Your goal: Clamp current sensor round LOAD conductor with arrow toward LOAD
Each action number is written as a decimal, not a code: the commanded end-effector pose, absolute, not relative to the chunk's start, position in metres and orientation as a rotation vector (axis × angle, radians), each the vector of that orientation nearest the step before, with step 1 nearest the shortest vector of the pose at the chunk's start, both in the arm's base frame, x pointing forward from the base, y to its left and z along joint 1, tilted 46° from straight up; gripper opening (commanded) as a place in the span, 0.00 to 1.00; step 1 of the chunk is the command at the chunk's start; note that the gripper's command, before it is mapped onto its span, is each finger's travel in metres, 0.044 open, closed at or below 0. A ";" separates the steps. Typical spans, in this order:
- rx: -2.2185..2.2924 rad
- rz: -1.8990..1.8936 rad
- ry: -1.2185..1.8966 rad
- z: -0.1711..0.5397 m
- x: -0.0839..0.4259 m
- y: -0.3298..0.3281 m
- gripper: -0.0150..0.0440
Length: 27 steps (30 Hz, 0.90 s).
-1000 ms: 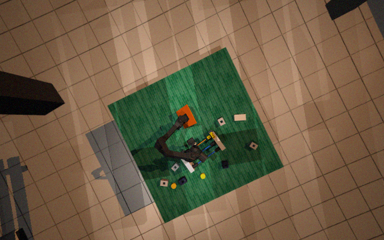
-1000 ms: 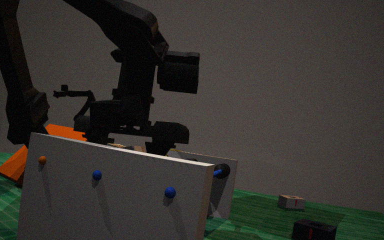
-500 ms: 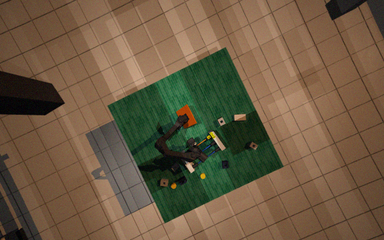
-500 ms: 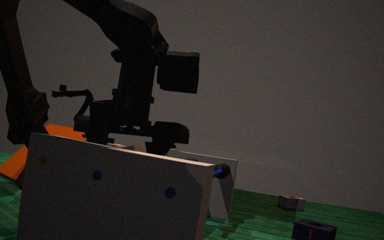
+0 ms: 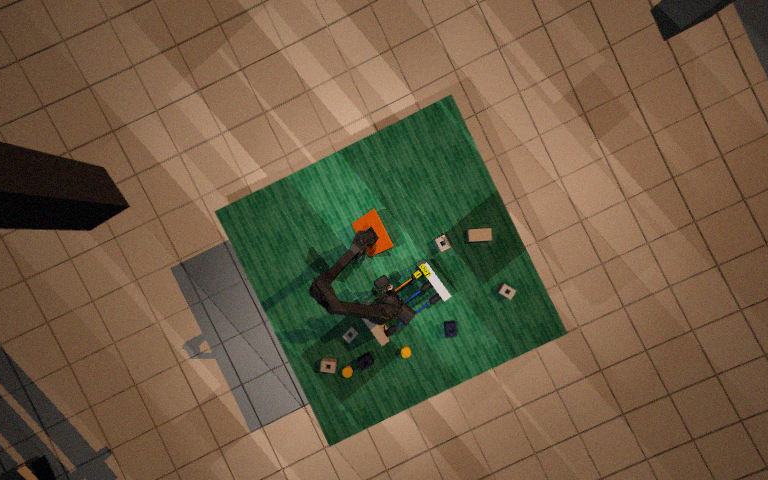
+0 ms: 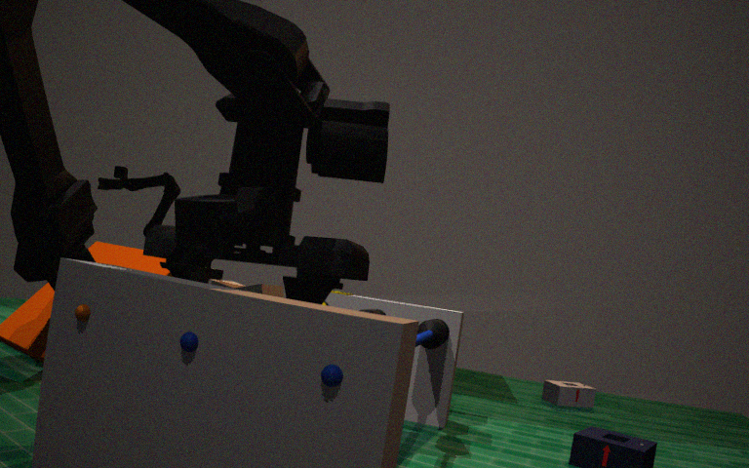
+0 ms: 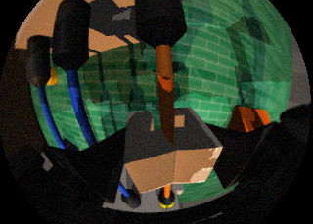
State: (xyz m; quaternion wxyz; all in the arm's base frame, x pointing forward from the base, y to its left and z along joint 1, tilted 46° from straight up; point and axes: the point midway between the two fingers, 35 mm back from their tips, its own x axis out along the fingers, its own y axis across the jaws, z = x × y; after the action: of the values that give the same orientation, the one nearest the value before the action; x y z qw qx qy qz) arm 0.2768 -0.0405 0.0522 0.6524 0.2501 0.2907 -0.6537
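The pale current sensor [image 7: 196,165] [image 6: 273,290] sits around the orange conductor [image 7: 164,60] [image 5: 403,284], which runs into it and out below in the wrist view. Its two halves meet at the near seam; a gap shows between them on the far side. I cannot tell whether it is latched. Its arrow is not visible. The yellow LOAD marker [image 5: 425,270] stands at one end of the orange conductor; a yellow ring [image 7: 166,205] shows beyond the sensor in the wrist view. My gripper [image 7: 162,126] [image 6: 254,284] is shut on the sensor, one finger on each side. Its fingertips are hidden from above.
Two blue conductors [image 5: 413,295] [image 7: 75,94] run beside the orange one between upright white panels [image 5: 439,282] [image 6: 221,370]. An orange block [image 5: 381,234] [image 6: 129,257] [image 7: 249,118] stands near the arm. A dark block [image 5: 449,326] [image 6: 611,448] and a pale block [image 5: 507,291] [image 6: 558,395] lie beyond.
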 end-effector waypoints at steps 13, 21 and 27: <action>0.585 -1.412 0.635 0.056 0.278 -0.036 0.25; 0.611 -1.287 0.585 0.063 0.278 -0.029 0.25; 0.609 -1.305 0.594 0.061 0.277 -0.030 0.25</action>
State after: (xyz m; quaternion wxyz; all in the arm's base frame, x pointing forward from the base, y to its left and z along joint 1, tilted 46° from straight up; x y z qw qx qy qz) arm 0.2764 -0.0316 0.0616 0.7122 0.2726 0.2672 -0.5891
